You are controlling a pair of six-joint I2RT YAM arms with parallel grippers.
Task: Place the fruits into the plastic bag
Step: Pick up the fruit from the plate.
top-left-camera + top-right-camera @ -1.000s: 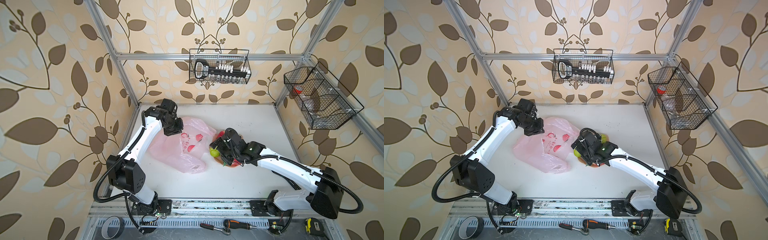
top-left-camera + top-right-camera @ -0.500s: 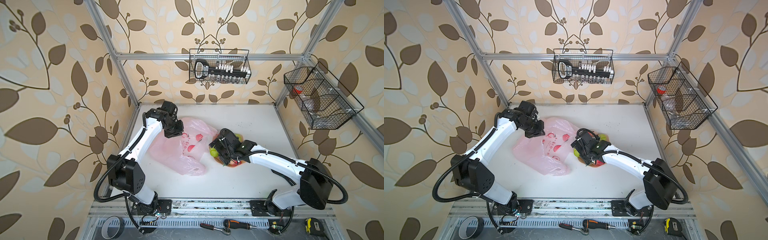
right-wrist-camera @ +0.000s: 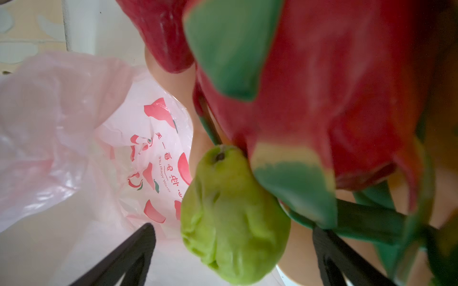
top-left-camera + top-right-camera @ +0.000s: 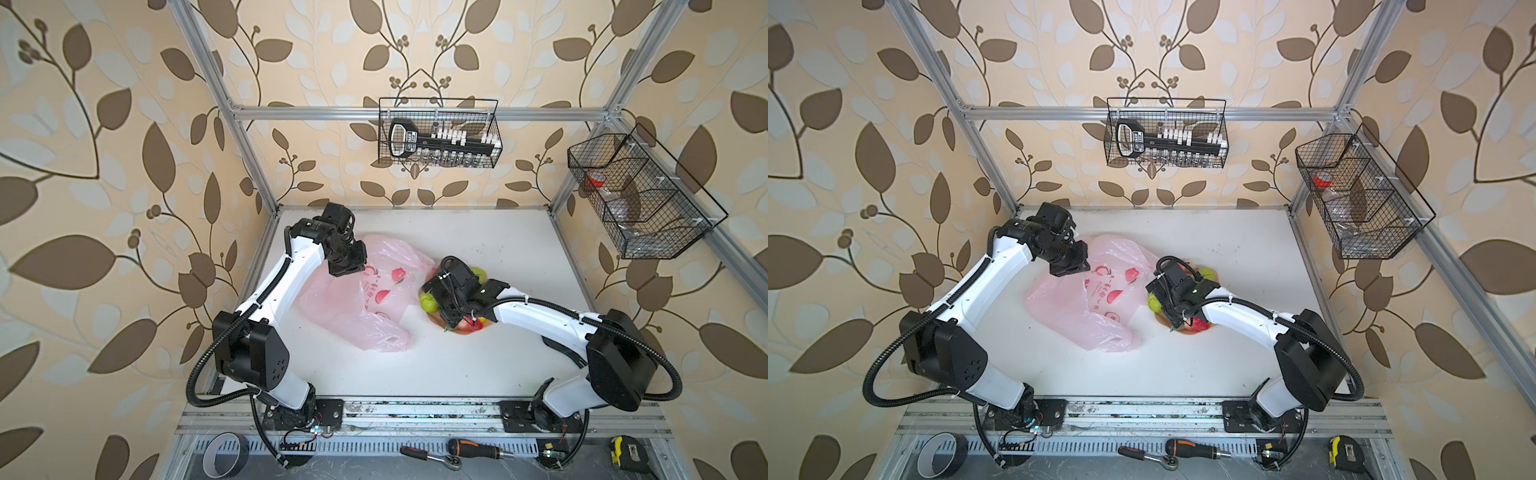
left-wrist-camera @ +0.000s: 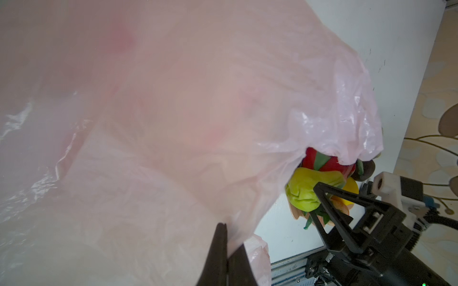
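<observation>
Pinching an edge of the plastic bag point(image 4: 374, 299), the left gripper point(image 5: 224, 229) has its fingers pressed together on the film and holds it raised. The rest lies crumpled on the white table point(image 4: 498, 257), just beside the plate point(image 3: 173, 81). Further right, the right gripper point(image 3: 233, 229) stands spread wide around a green pear point(image 4: 428, 302) on the plate. Neither finger touches the pear, and the dragon fruit point(image 3: 322, 86) lies against it.

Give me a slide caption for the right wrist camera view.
Open right claw flanking a green pear at the peach plate's edge, dragon fruit beside it, plastic bag beyond.
</observation>
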